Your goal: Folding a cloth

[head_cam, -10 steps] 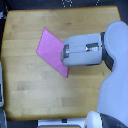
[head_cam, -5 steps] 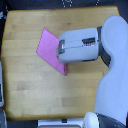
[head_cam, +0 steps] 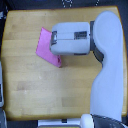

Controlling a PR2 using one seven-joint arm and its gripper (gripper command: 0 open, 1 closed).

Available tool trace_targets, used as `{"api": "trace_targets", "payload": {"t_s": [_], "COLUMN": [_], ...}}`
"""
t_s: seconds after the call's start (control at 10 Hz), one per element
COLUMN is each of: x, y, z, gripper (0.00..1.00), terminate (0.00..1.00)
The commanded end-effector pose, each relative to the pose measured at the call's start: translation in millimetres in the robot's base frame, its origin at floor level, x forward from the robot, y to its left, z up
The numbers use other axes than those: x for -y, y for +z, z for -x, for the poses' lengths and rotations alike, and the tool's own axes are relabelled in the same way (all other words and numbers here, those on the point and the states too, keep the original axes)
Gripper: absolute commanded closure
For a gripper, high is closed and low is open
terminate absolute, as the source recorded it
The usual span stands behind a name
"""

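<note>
One thin, plain pink-magenta cloth point(head_cam: 46, 46) lies on the light brown wooden desk point(head_cam: 30, 85), its right side partly lifted and folding over, and it is the only loose thing on the boards. Its visible part is a slanted four-sided patch: the upper edge sits near the desk's far side, and the lower corner points down toward the exterior view's right, ending in a small pink tip just below the arm's housing.

Just to the exterior view's right of that patch comes the claw point(head_cam: 53, 43) end of the arm. The pale grey, boxy wrist housing point(head_cam: 74, 38) reaches in from the exterior view's right and covers the cloth's right-hand portion, so the cloth lies directly under and to the exterior view's left of the claw. The claw is pinching the fabric. It touches the cloth.

A dark rectangular panel on top of the housing shows a few pale marks, too small and soft to read as writing. No brand or label is legible anywhere.

Farther to the exterior view's right, the housing joins a broad, rounded white-grey arm section point(head_cam: 107, 65) that curves down to the bottom edge of the view, passing over the desk's right side.
</note>
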Motion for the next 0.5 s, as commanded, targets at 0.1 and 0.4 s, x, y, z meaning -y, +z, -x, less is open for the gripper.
{"api": "trace_targets", "payload": {"t_s": [0.1,0.4], "x": [-73.4,-114.1], "y": [-14.6,-12.6], "z": [-53.5,-72.9], "gripper": [1.00,1.00], "terminate": [0.00,0.00]}}
